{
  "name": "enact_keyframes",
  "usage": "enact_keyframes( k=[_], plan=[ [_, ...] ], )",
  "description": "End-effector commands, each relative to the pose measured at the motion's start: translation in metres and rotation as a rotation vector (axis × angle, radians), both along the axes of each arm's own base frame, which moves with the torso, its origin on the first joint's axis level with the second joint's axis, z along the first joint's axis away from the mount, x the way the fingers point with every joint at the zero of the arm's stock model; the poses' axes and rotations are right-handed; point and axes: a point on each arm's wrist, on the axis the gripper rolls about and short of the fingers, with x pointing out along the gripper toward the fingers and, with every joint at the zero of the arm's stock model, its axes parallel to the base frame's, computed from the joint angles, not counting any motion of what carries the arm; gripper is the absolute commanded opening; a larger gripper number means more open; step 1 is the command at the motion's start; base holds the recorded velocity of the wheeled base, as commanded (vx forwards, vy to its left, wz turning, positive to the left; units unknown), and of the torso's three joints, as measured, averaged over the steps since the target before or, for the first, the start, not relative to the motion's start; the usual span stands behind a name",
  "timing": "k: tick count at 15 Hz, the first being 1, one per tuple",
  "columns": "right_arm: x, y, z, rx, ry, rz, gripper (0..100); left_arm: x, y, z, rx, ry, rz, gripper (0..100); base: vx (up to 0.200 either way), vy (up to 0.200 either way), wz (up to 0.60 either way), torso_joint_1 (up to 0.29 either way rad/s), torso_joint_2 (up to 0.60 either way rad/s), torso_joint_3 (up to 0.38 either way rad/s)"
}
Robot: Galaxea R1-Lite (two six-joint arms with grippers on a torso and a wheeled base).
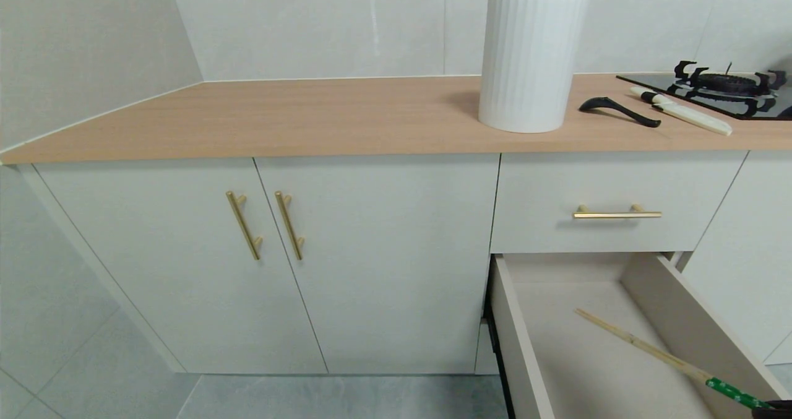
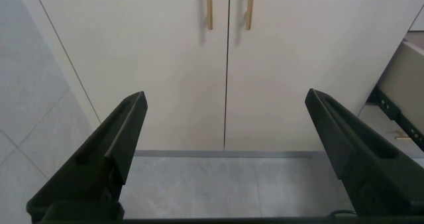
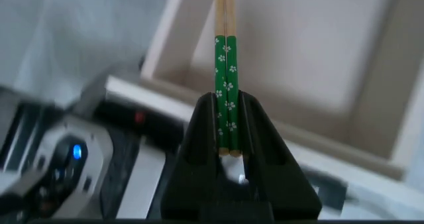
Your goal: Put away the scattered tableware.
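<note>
At the drawer [image 1: 696, 338], the right end effector [image 3: 226, 118] pinches chopsticks [image 3: 226, 58] by their green ends.

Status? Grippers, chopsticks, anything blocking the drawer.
Left gripper open, empty, facing cabinet doors. Right gripper shut on chopsticks, angled into the open drawer. No obstruction seen there; knife and black tool on counter.
</note>
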Motion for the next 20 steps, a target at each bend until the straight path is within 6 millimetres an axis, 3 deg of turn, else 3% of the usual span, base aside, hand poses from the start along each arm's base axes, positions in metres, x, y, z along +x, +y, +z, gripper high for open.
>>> enact_keyframes(
  k=[1,6,11,15,20],
  plan=[
    [0.042,0.009,-0.030,-0.039,0.214,0.005,0,0.000,0.000,0.000,0.000,0.000,0.000,100,0.000,0.000,0.00,0.000,0.00,0.000],
    [0.114,0.023,-0.063,-0.045,0.272,-0.062,0,0.000,0.000,0.000,0.000,0.000,0.000,100,0.000,0.000,0.00,0.000,0.00,0.000],
    [0.174,0.032,-0.112,-0.063,0.342,-0.123,0,0.000,0.000,0.000,0.000,0.000,0.000,100,0.000,0.000,0.00,0.000,0.00,0.000],
    [0.200,0.037,-0.163,-0.131,0.362,-0.157,0,0.000,0.000,0.000,0.000,0.000,0.000,100,0.000,0.000,0.00,0.000,0.00,0.000],
    [0.202,0.048,-0.201,-0.143,0.374,-0.123,0,0.000,0.000,0.000,0.000,0.000,0.000,100,0.000,0.000,0.00,0.000,0.00,0.000]
  ],
)
